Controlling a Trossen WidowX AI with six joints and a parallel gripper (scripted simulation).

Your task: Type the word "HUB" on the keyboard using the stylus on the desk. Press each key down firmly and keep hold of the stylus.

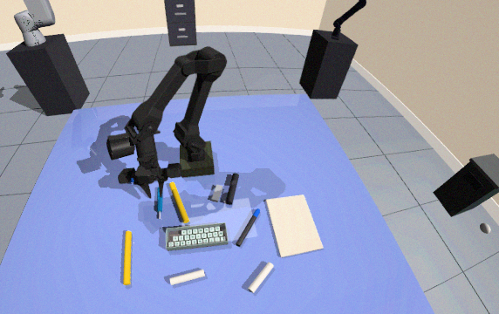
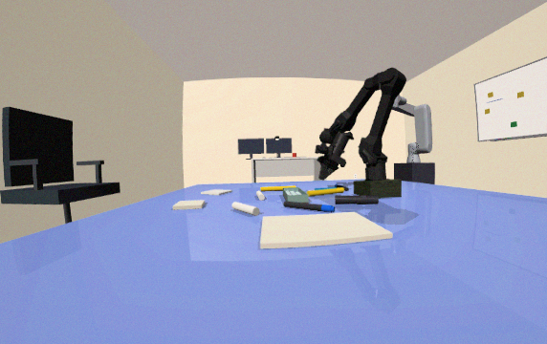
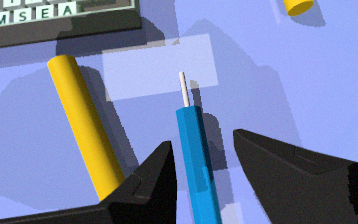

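The blue stylus (image 1: 160, 203) (image 3: 195, 150) lies on the desk with its thin pale tip toward the keyboard side. My gripper (image 1: 155, 196) (image 2: 322, 177) (image 3: 202, 143) is open above it, pointing down. In the wrist view the stylus body runs between the two fingers, closer to the left one, touching neither as far as I can see. Its rear end is cut off by that view. The keyboard (image 1: 197, 236) (image 2: 295, 195) (image 3: 95, 31) has white lettered keys; only part of it, with H, M, S, E and A, shows at the wrist view's upper left.
A yellow stick (image 1: 179, 202) (image 3: 87, 125) lies close beside the stylus, near the left finger. Another yellow stick (image 1: 127, 257) (image 3: 298, 6) lies farther out. A black marker (image 1: 248, 228), a dark cylinder (image 1: 232, 188), a cream pad (image 1: 294, 225) and two white cylinders (image 1: 187, 277) (image 1: 261, 277) lie around the keyboard.
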